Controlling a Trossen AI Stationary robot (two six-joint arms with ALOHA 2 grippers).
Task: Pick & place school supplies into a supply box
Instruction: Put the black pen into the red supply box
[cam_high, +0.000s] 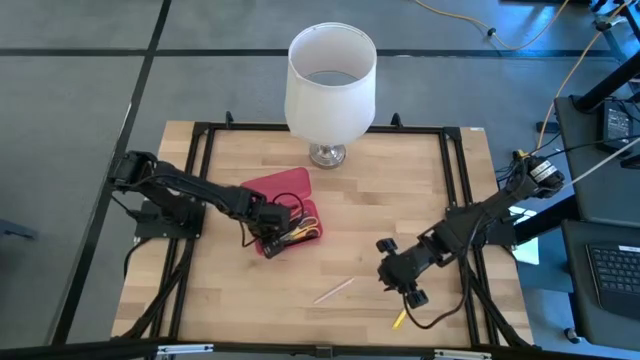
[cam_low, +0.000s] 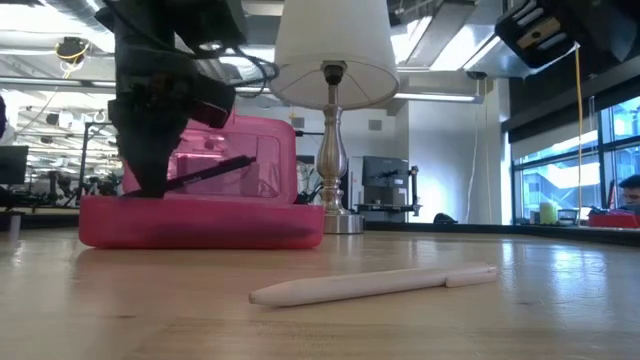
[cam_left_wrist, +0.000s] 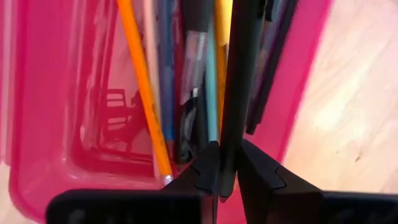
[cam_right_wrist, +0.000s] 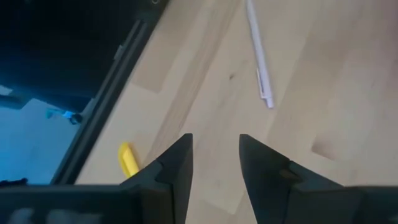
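Note:
The supply box (cam_high: 283, 190) is a translucent pink case standing open left of the table's middle, its lid (cam_low: 270, 150) raised behind the tray (cam_low: 200, 224). Several pens and pencils (cam_left_wrist: 161, 81) lie lengthwise in the tray. My left gripper (cam_high: 268, 222) hangs over the tray's near-left end, shut on a black pen (cam_low: 212, 170). A pale pen (cam_high: 333, 290) lies flat on the wood toward the near edge. My right gripper (cam_high: 402, 278) hovers open just right of it, touching nothing. A small yellow piece (cam_high: 399, 319) lies by the near rail. My left gripper pinches the black pen near one end (cam_left_wrist: 225, 155) between its two fingertips. The fingers come steeply from above. The pen runs away from the fingers along the box and slants upward (cam_low: 235, 163) over the tray. Whether its gripped end rests on the tray, I cannot tell.
A white-shaded lamp (cam_high: 330, 70) on a metal foot (cam_high: 327, 155) stands at the far middle. A black frame rail (cam_high: 458, 190) borders the board. Bare wood (cam_high: 380, 210) lies between the box and my right gripper.

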